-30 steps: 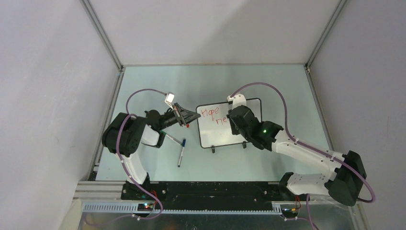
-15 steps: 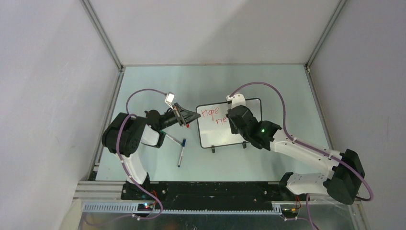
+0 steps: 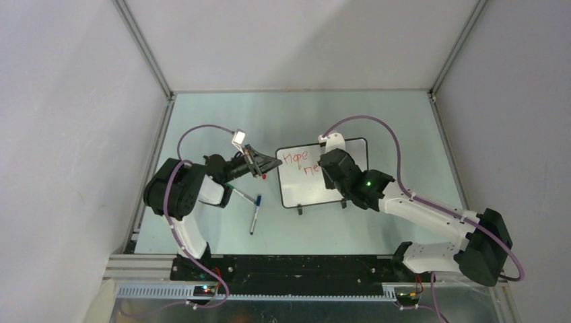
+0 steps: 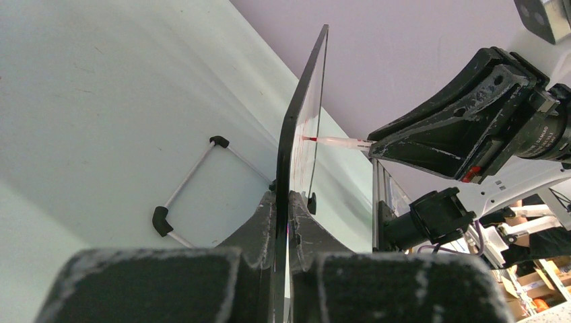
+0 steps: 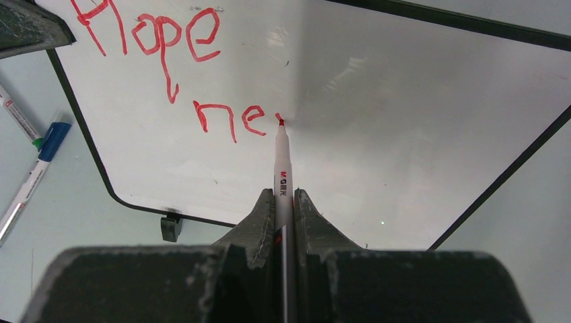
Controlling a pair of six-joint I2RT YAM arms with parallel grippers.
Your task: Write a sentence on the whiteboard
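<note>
Over the whiteboard (image 5: 404, 134) — right gripper (image 5: 284, 202) tilted down, marker (image 5: 282, 161) tip touching.

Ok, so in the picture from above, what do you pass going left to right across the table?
Blue-capped marker → left claw → whiteboard → right arm.

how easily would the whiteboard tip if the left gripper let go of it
Probably easily: the whiteboard is thin and stands up on small feet, so a push from the red marker could tip or slide it. It looks stiff, not floppy; the left gripper clamped on its edge likely steadies it.
</note>
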